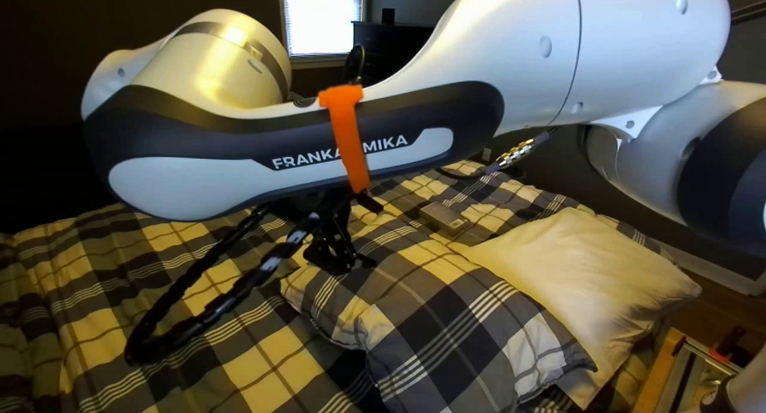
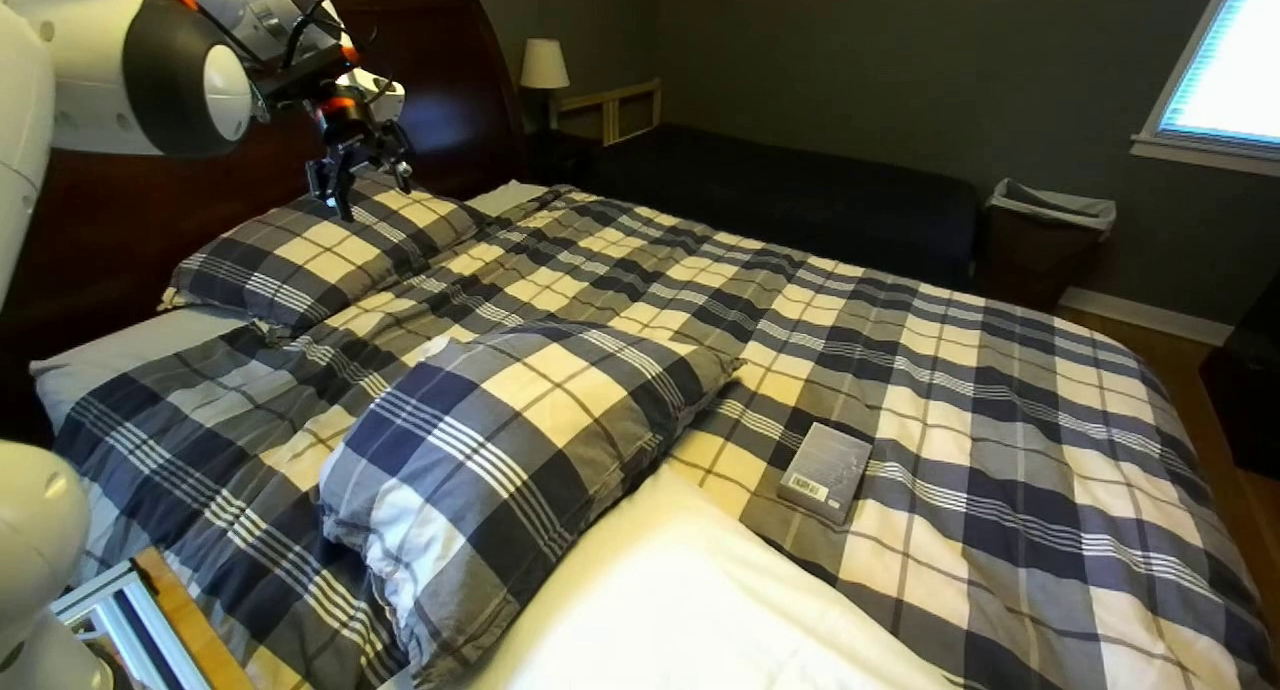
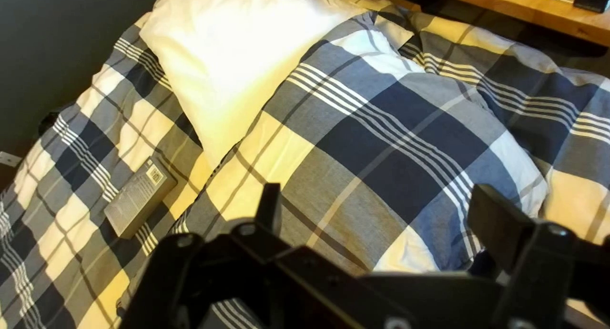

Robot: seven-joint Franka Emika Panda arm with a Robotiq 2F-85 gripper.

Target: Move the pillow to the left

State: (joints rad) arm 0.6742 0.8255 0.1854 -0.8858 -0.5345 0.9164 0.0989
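The pillow (image 1: 419,305) is large, plump, and navy, grey and white plaid. It lies on the plaid bedspread, beside and partly against a cream-white pillow, and shows in an exterior view (image 2: 530,420) and the wrist view (image 3: 381,143). My gripper (image 1: 353,263) overlaps the pillow's far end in that exterior view. In an exterior view, my gripper (image 2: 370,190) hangs above the bed on the headboard side, apart from the pillow. In the wrist view my gripper (image 3: 376,195) is open, its two fingers wide apart with nothing held between them; the pillow lies beyond them.
The cream-white pillow (image 2: 680,600) lies along the pillow's side. A small grey box (image 2: 825,470) lies on the plaid bedspread (image 2: 930,400). Another plaid pillow (image 2: 300,250) rests near the dark headboard (image 2: 430,70). A wood-edged metal frame (image 2: 190,620) stands at the bed's side by the robot.
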